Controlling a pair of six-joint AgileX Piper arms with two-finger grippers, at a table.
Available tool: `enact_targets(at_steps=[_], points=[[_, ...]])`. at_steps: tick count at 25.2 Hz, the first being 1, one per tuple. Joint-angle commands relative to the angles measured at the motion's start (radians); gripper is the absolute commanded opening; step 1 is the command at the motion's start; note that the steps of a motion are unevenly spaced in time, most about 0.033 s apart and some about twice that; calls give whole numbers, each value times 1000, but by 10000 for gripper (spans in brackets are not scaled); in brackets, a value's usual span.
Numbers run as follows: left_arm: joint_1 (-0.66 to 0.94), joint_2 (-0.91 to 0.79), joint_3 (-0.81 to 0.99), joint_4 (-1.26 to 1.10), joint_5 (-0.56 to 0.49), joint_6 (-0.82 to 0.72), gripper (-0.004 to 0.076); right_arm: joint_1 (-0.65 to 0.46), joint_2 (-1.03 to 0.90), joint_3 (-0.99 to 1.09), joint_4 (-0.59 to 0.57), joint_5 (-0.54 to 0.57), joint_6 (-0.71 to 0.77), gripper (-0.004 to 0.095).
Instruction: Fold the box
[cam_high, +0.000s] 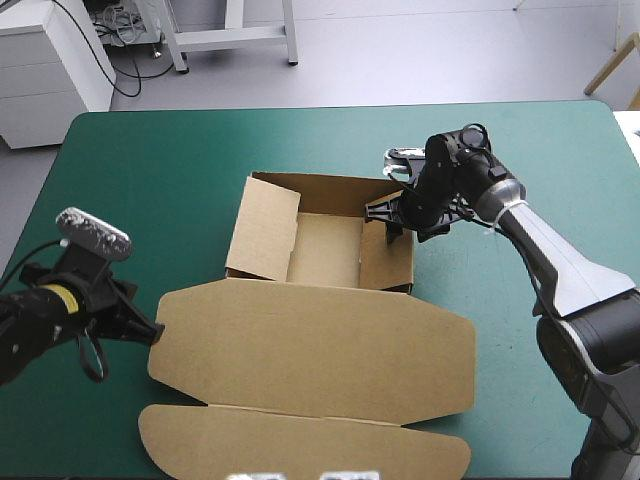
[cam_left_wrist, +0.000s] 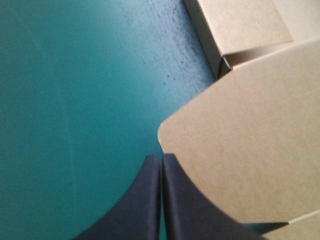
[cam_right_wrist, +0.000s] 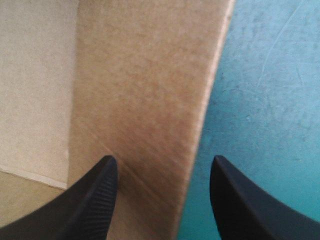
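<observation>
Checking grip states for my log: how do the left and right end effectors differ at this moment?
The left end effector is shut to a point; the right end effector is open. The left sits at a corner of the flat lid; the right straddles the raised right wall of the box, one side inside, one over the teal-green cover. Both are low, at the brown board.

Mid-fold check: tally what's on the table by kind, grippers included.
brown box: 1
black grippers: 2 (left gripper, right gripper)
teal-green cover: 1
Total: 4
</observation>
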Motion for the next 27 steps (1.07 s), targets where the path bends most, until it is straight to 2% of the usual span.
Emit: enact_targets(at_steps=[1,5,17,20,27], points=[[0,-107,93,-6,-68,0,-10,-3,-19,-21,37,-16,-29,509],[0,-230,235,-5,-80,0,-10,-3,-8,-21,36,-10,-34,470],[0,-547,519,11,-99,25,-10,-3,37,-18,37,-9,-34,124],[0,-591,555,11,-95,25,-10,-3,46,-18,24,-17,-34,-19],[0,-599,591,11,-80,24,-10,-14,46,-77,-15,1,-49,-19]])
